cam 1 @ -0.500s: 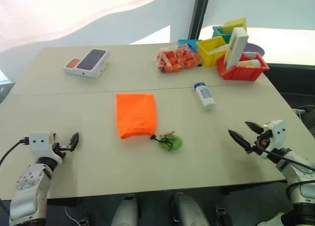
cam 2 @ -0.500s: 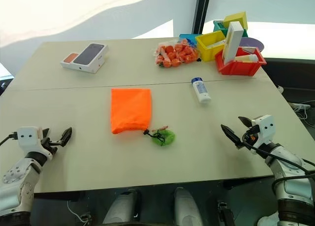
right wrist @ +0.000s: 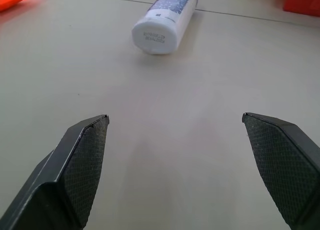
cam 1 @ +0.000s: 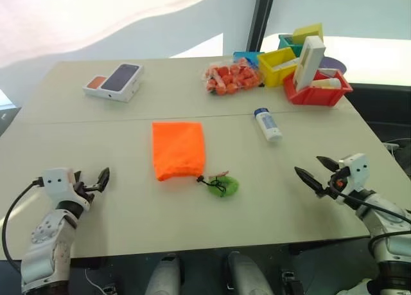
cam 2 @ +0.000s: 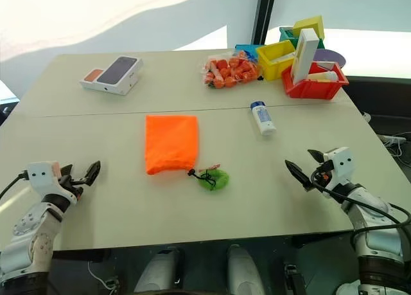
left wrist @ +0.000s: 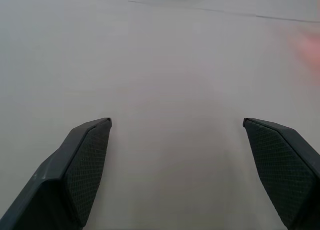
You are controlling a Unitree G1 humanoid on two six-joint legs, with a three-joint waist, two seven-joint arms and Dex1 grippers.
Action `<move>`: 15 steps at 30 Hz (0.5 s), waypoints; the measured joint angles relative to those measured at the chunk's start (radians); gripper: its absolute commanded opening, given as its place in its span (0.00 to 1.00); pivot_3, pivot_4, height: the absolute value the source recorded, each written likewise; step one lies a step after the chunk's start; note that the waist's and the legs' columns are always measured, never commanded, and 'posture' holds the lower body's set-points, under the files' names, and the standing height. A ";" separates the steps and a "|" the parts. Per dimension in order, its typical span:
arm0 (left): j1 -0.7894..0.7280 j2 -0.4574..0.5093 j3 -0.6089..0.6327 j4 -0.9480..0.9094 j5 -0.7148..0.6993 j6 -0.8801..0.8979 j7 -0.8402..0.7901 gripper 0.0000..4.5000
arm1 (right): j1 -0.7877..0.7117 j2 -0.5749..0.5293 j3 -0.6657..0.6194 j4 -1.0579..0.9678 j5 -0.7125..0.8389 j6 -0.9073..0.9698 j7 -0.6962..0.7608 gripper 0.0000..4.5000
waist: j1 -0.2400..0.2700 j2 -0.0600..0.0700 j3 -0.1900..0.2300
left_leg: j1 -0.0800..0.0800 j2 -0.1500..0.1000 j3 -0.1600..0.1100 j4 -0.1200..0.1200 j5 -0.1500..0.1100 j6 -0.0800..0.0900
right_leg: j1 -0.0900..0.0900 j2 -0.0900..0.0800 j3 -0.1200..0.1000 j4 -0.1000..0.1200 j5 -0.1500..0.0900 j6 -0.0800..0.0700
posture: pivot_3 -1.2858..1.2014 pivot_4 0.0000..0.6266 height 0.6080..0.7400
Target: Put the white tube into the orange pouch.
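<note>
White tube stubby, blue-capped, lying flat; both grippers wide apart, empty

Each arm is silvery-grey metal ending in a white boxy wrist block, a black cable looping off it, and a hand of two black, cross-hatched fingers.
</note>
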 measured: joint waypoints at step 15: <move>0.031 0.197 -0.256 -0.254 0.086 -0.102 -0.319 1.00 | 0.094 0.031 0.113 -0.325 0.098 0.169 0.044 0.99 | -0.003 0.001 0.000 | 0.000 0.001 0.001 -0.001 0.000 0.000 | -0.001 0.000 0.001 -0.001 -0.001 0.000 | 0.52 0.24 1.00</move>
